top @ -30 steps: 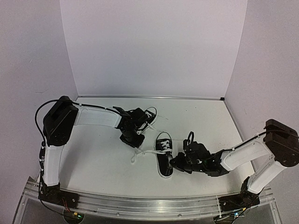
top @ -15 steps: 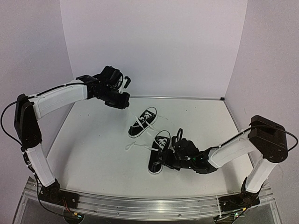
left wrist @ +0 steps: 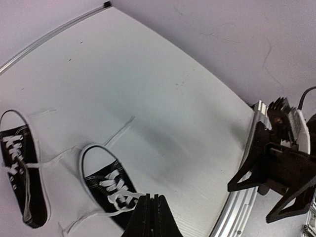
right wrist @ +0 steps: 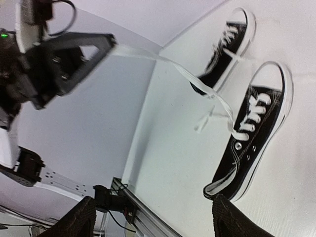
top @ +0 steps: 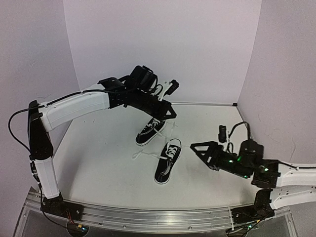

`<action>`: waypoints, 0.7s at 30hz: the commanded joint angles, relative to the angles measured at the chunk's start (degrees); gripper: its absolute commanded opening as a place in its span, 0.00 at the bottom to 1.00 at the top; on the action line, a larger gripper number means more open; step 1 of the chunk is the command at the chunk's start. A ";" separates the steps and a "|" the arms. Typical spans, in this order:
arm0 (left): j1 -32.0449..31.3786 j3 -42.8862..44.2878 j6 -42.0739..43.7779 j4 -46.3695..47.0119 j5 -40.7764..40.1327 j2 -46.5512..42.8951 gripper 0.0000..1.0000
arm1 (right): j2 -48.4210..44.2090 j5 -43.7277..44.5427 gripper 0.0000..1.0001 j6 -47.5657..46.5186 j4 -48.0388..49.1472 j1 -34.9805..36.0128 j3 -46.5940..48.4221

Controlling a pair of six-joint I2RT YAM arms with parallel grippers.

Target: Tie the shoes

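Note:
Two black shoes with white laces lie mid-table: the far shoe (top: 150, 131) (left wrist: 22, 182) (right wrist: 227, 49) and the near shoe (top: 168, 160) (left wrist: 106, 182) (right wrist: 256, 128). My left gripper (top: 170, 112) (left wrist: 151, 197) hangs above the far shoe, shut on a white lace (right wrist: 163, 61) that runs taut down to the near shoe's eyelets. My right gripper (top: 197, 154) (right wrist: 155, 222) stands open to the right of the near shoe, apart from it, with nothing between its fingers.
A loose lace end (top: 143, 154) trails on the table left of the near shoe. White walls close in the back and both sides. An aluminium rail (top: 148, 217) runs along the near edge. The right arm (left wrist: 276, 163) shows at the table's edge in the left wrist view.
My right gripper has opened and drawn back to the right, away from the near shoe. The left arm has swung from the back left to above the shoes, the lace rising with it.

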 commanded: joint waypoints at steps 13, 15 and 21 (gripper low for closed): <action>-3.14 8.94 -0.10 0.82 12.65 6.30 0.00 | 0.08 9.09 0.48 -30.47 -10.07 0.04 10.53; -3.14 7.66 -0.19 0.98 12.39 5.41 0.00 | 3.05 10.39 0.48 -33.72 -9.96 0.07 12.80; -3.14 5.74 -0.07 0.62 12.07 4.23 0.00 | 7.79 13.37 0.48 -38.52 -9.68 0.06 16.15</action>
